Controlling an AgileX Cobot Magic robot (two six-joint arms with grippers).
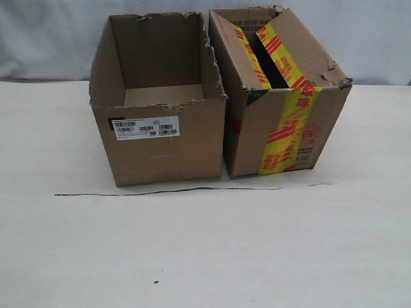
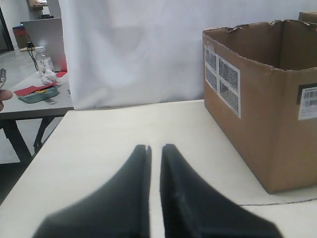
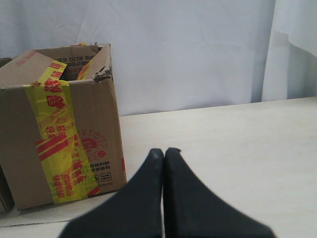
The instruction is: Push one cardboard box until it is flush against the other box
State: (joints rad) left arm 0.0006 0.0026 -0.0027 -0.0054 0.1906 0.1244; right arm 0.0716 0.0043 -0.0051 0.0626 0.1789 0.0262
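- Two boxes stand on the pale worktop [image 1: 205, 256]: the plain cardboard box [image 1: 168, 157], open-topped with ragged edges and a white barcode label [image 1: 146, 128], and the taped cardboard box [image 1: 257, 138] with its yellow, red-striped tape [image 1: 286, 138].
- The plain cardboard box sits just beside the taped cardboard box. In the exterior view a dark sliver shows between them low at the near corner. Whether their walls meet along their whole length I cannot tell.
- The left hand [image 2: 154, 148] hovers well above the worktop on the far side of the plain cardboard box from the taped one, apart from it. Its fingers are narrowed to a thin slit and hold nothing.
- The right hand [image 3: 164, 150] is on the taped cardboard box's other side, also apart from it, with its fingers pressed together and empty.
- The plain cardboard box looks empty, so it is probably light and should slide readily on the smooth worktop. Its thin walls and torn rim would likely flex or crumple under a high push.
- It seems best not gripped but pushed, with a narrowed hand laid flat against its outer wall, low and near the middle. An off-centre push would probably swing it round, and a high one could tip it.
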